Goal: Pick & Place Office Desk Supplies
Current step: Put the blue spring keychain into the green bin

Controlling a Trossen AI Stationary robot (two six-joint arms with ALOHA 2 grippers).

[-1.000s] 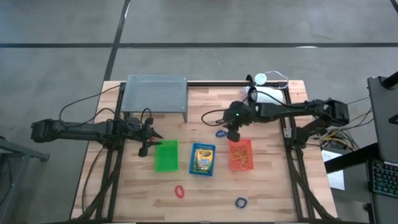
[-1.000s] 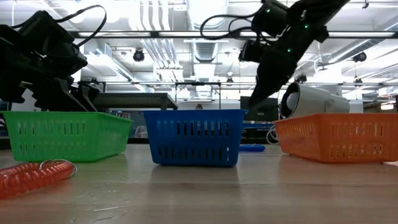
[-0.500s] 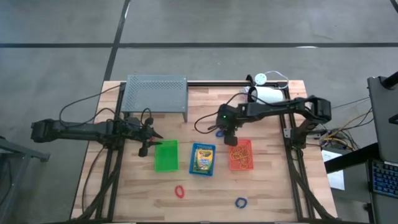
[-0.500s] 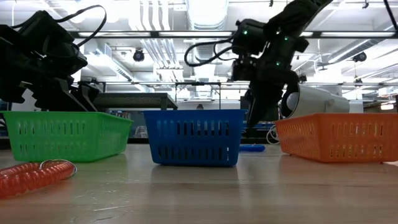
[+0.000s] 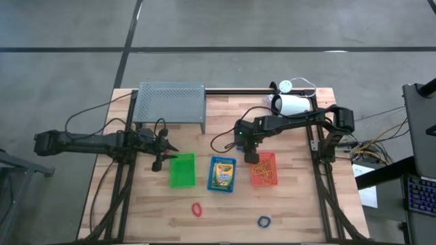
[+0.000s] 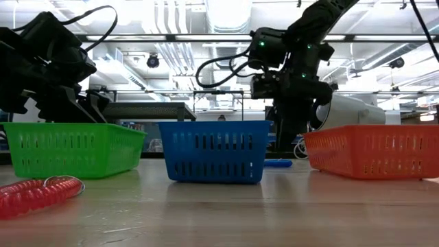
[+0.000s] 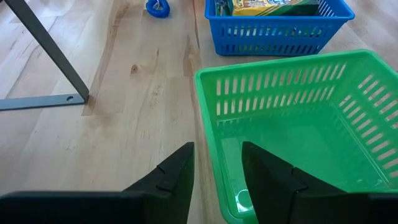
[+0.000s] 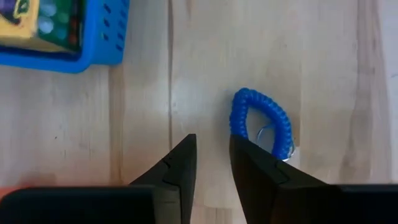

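Note:
A blue coil loop (image 8: 261,124) lies flat on the wooden table between the blue basket (image 5: 221,175) and the white device. My right gripper (image 8: 212,162) points down just above it, open by a narrow gap, and the loop lies beside one finger, not between them. A crayon box (image 5: 222,173) lies in the blue basket, and orange rubber bands (image 5: 263,170) lie in the orange basket. A red loop (image 5: 197,209) and another blue loop (image 5: 263,221) lie near the table's front edge. My left gripper (image 7: 217,177) waits open over the green basket's (image 5: 181,170) far left corner.
A grey perforated rack (image 5: 171,103) stands at the back left, and a white cylindrical device (image 5: 293,104) with its cable lies at the back right. Bare wood lies in front of the three baskets.
My right gripper has gone toward the table's front edge and down, tipping until its fingers point more steeply at the table. It now stands over the blue loop behind the blue basket.

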